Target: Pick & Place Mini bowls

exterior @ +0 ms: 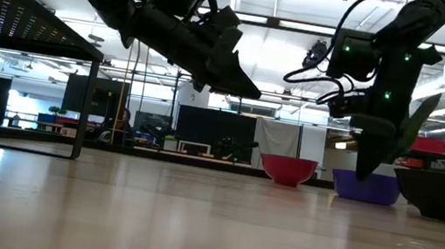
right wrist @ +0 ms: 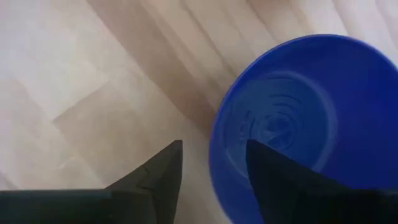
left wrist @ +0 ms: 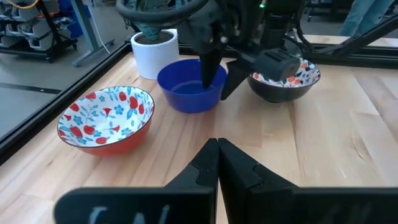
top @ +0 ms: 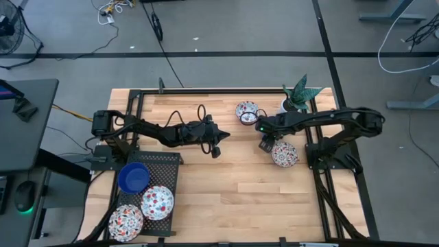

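Note:
A cobalt blue mini bowl (left wrist: 186, 93) stands on the wooden table between two floral mini bowls, one red outside (left wrist: 106, 118) and one dark outside (left wrist: 285, 78). My right gripper (right wrist: 212, 146) points down over the blue bowl (right wrist: 305, 118). It is open, with one finger inside the near rim and the other outside it; I see no touch. In the high view the right arm (top: 266, 140) hides this bowl. My left gripper (top: 218, 143) hangs shut and empty above mid-table. A blue bowl (top: 134, 177) and two floral bowls (top: 158, 202) sit on the black rack.
A white plant pot (left wrist: 154, 53) with a green plant (top: 300, 95) stands just beyond the blue bowl at the far right. The black mesh rack (top: 164, 165) fills the near left corner. Bare wood (top: 233, 199) lies between rack and right arm base.

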